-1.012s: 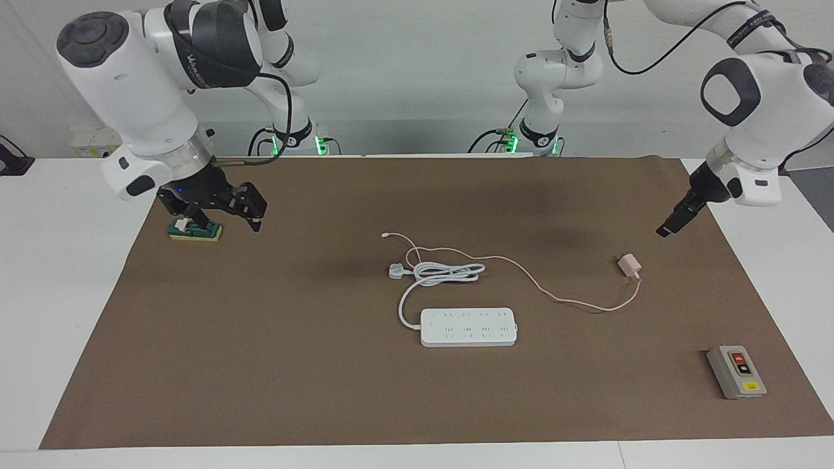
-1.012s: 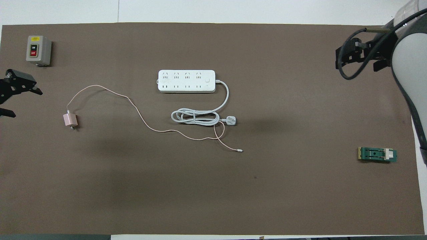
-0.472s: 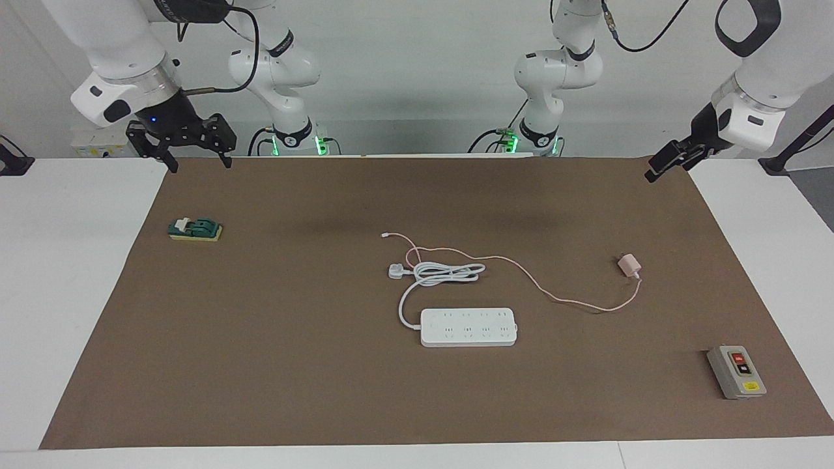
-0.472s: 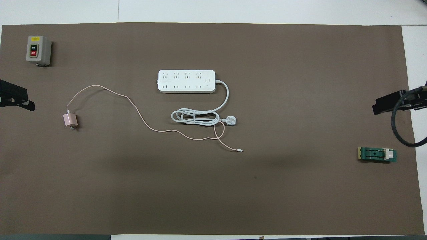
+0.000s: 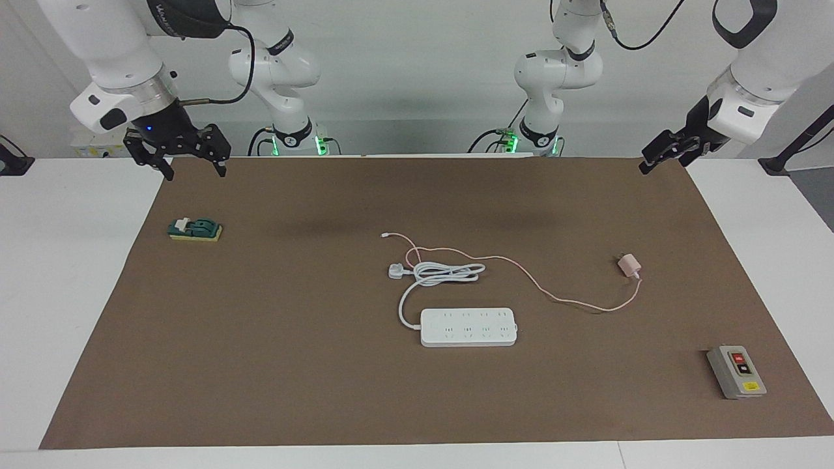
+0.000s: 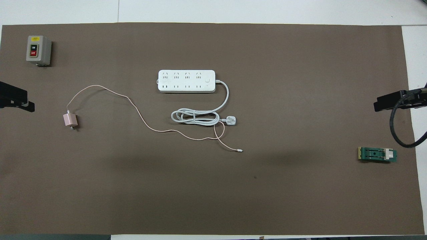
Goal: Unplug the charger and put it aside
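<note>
- Charger [image 5: 629,265] lies on the brown mat, toward the left arm's end of the table, well apart from the power strip [image 5: 468,327]; its prongs are free of any socket.
- Pink cable [image 6: 133,106] trails slack from the cube toward the middle of the mat and loops by the white plug [image 6: 231,120]; its far tip lies loose on the mat.
- Power strip sockets all show bare; its own cord is coiled just nearer the robots.
- Judgement: unplugging looks done and the charger already sits aside; little or nothing appears left beyond the arms parking.
- Left gripper [image 5: 663,155] hangs over the mat's edge nearest the robots, at the left arm's end, carrying nothing; its jaws stand open.
- Right gripper [image 5: 190,160] hangs over the mat's edge at the right arm's end, jaws apart and empty.
- Green switch block [image 5: 195,230] sits below it on the mat.
- Grey on/off box [image 5: 736,372] sits at the corner farthest from the robots.
</note>
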